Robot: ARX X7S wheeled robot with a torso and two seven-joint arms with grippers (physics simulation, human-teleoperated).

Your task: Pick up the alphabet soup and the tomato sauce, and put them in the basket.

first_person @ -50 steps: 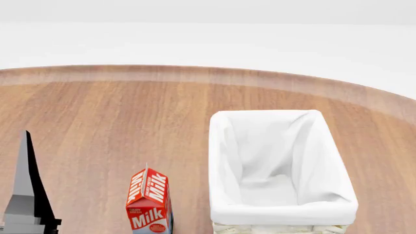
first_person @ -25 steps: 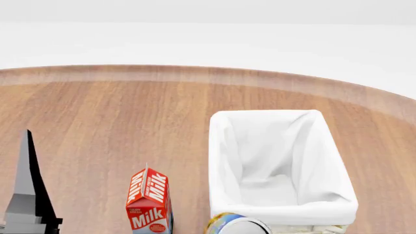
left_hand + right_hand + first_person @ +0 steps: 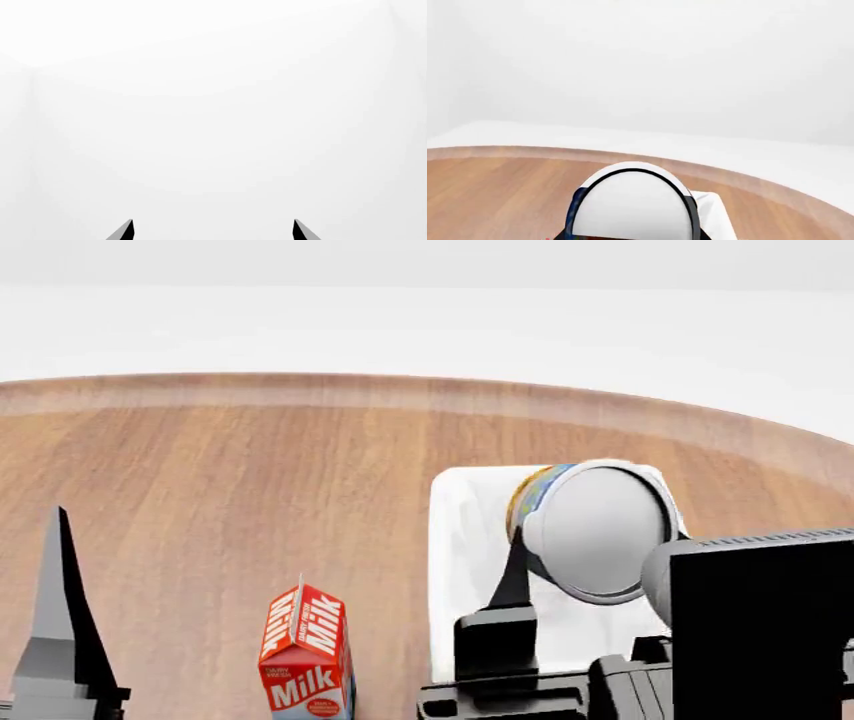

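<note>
The alphabet soup (image 3: 594,530), a can with a blue and yellow label and a pale lid, lies on its side in my right gripper (image 3: 577,565), lid toward the camera. The gripper is shut on it, and one dark finger (image 3: 511,575) shows at the can's left. The can hangs over the cream-white basket (image 3: 461,540) and hides much of it. In the right wrist view the can's lid (image 3: 630,207) fills the lower middle, with a basket corner (image 3: 715,220) beside it. My left gripper (image 3: 212,232) is open and empty, low at the left in the head view (image 3: 56,630). The tomato sauce is out of view.
A red and white milk carton (image 3: 307,650) stands upright just left of the basket. The round wooden table (image 3: 240,470) stretches away to its curved far edge, with a white floor beyond. My right arm's dark block (image 3: 761,630) fills the lower right.
My right arm has risen into the head view from the bottom edge, carrying the alphabet soup up over the basket. The left arm has not moved.
</note>
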